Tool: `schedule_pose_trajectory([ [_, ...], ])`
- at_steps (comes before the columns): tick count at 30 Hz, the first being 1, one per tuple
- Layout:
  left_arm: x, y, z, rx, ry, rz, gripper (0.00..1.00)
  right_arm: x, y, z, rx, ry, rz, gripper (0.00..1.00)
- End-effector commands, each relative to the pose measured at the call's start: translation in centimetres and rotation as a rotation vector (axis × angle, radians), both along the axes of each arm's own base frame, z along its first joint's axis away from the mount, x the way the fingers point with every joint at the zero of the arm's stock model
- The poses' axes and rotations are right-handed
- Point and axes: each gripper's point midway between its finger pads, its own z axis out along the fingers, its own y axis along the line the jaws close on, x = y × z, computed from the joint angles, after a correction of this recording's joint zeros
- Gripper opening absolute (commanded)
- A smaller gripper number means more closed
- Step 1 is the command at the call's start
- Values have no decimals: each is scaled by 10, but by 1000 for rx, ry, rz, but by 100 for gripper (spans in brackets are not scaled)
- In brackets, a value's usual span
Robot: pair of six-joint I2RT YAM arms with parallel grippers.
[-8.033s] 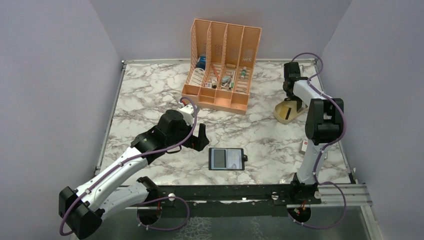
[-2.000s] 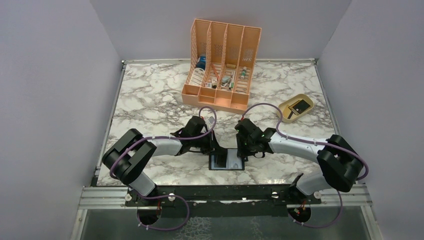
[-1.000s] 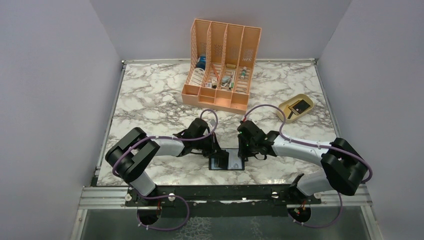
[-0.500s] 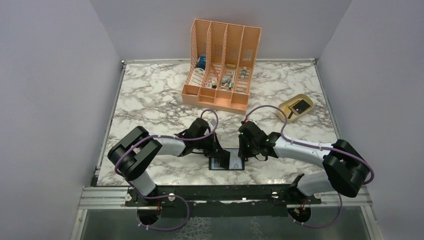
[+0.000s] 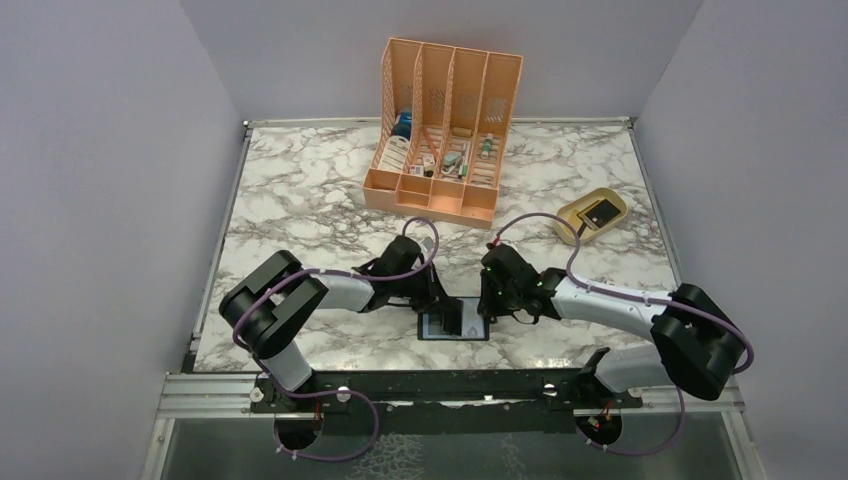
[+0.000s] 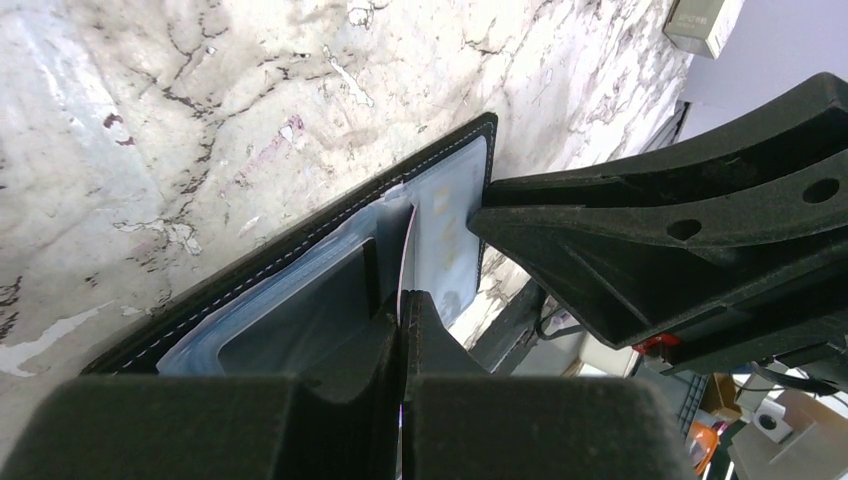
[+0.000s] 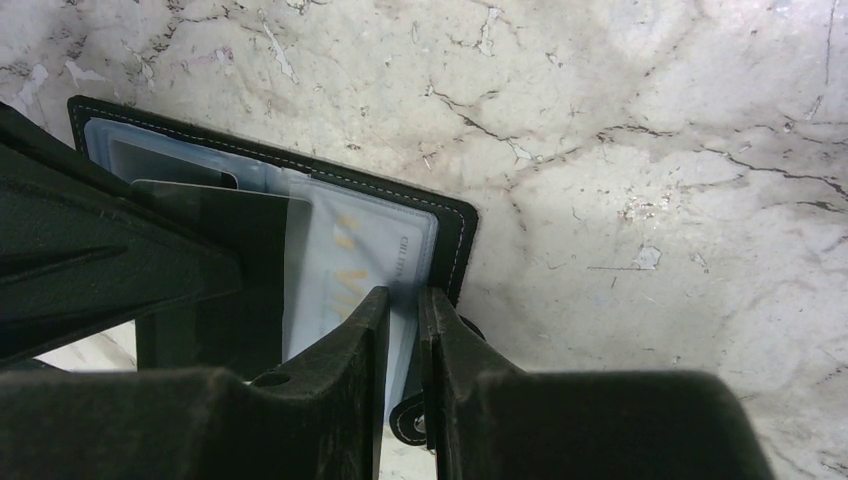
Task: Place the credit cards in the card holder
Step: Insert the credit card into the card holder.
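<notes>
Card holder (image 5: pixel 470 330) lying open and flat on the marble table (image 5: pixel 300 200), close to the near edge and about midway along it, and both arms are on it now! Seconds ago the right arm was off at the beige dish (image 5: pixel 618 200) by the right edge. It has since swung in, and over the last second both wrists have crept lower and closer together.

Left gripper (image 6: pixel 400 300) is pressed tight on a dark card (image 7: pixel 250 240), held on edge with its leading edge down among the clear pockets near the fold. Whether it has entered one, I cannot tell. Right gripper (image 7: pixel 400 300) has its fingers nearly together, resting on the holder's right-hand leaf, steadying it, I'd say.

So we're into the insertion: card lined up, not yet seated.

The holder itself has a black cover with pale stitching and greyish see-through sleeves, with gold lettering showing through the right one.

Further out, a dark flat piece (image 5: pixel 602 213), likely another card, waits in the dish, and the orange organizer (image 5: pixel 445 130) stands at the far edge.
</notes>
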Motion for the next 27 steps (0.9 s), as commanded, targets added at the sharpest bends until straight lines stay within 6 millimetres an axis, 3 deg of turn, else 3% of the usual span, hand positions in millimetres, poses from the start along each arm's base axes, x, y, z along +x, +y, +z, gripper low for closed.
schedule_pose_trajectory([
  [1,10,-1,-7,35,-29,49,0,-14,-13,-9,-25,35,-23,17],
  [6,10,2,-12,51,-40,66,0,-16,-14,-5,5,30,-42,16],
  [13,6,0,-4,29,-57,73,0,-17,-14,0,25,16,-50,16],
  [19,0,3,-2,30,-64,74,28,-17,-12,0,37,16,-45,16],
  [27,-3,14,-5,74,-71,92,46,-16,-14,2,23,6,-39,16],
])
